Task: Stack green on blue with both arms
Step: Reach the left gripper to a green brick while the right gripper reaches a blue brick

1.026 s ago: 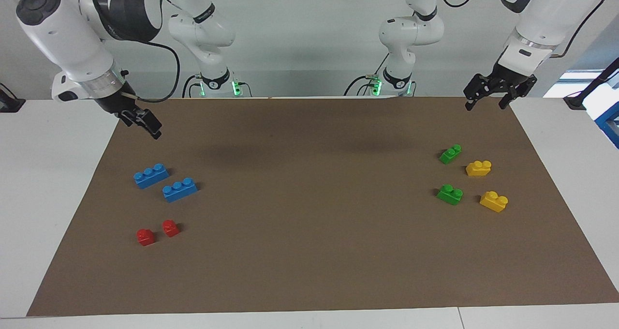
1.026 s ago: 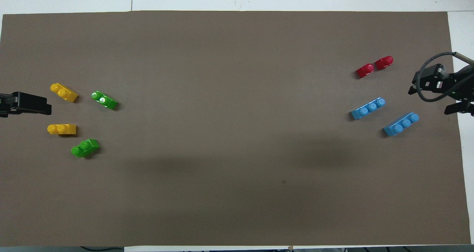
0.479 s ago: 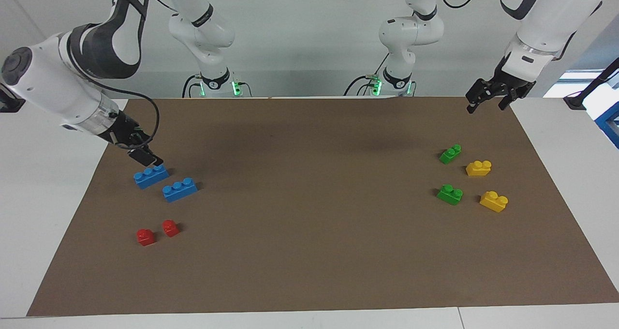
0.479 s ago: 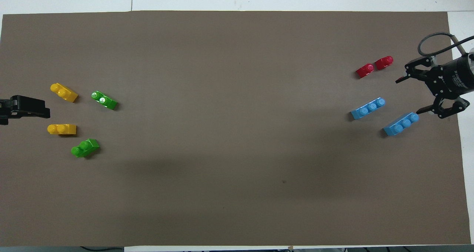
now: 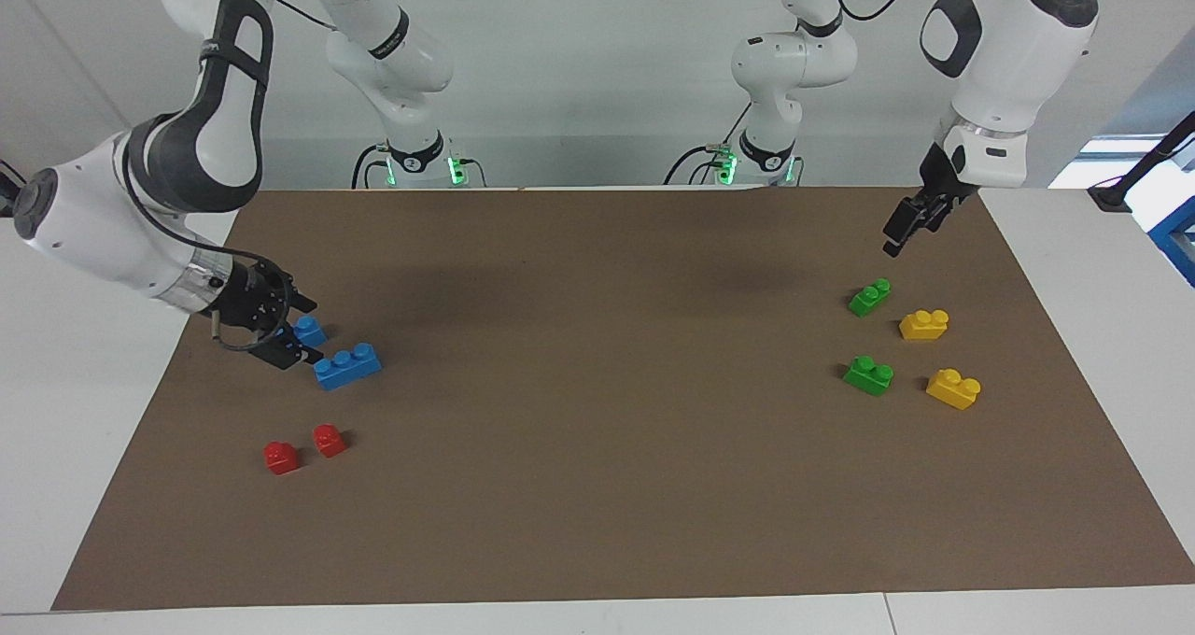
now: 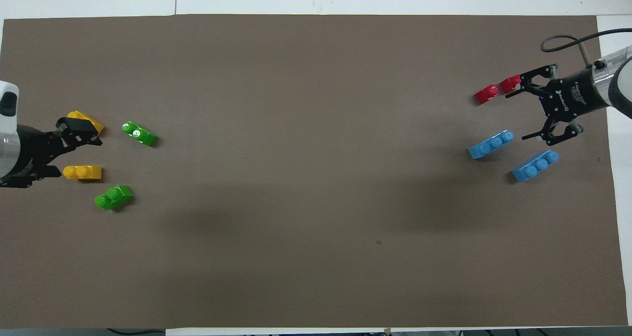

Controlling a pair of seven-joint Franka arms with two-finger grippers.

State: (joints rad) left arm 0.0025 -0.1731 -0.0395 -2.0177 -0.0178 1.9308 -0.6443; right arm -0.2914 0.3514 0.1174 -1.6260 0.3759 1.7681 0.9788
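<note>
Both arms have come down over the past sec: the right gripper (image 6: 517, 114) dropped low over the blue and red bricks, and the left gripper (image 5: 896, 233) came down over the mat's edge. The green brick (image 5: 869, 296) lies flat on the brown mat (image 5: 597, 523) at the left arm's end of the table (image 5: 93, 383), with the left gripper's jaws wide and empty in the air above it. A 2nd green brick (image 5: 868, 374) sits farther from the robots, w/ two yellow bricks (image 5: 923, 324) (image 5: 953, 388) beside the pair. At the right arm's end lies the blue brick (image 5: 347, 367), untouched. The right gripper's jaws are wide and hold nothing. In the facing view they hide part of the 2nd blue brick (image 5: 311, 330), nearer the robots. Two red bricks (image 5: 281, 457) (image 5: 329, 440) lie farther out.
</note>
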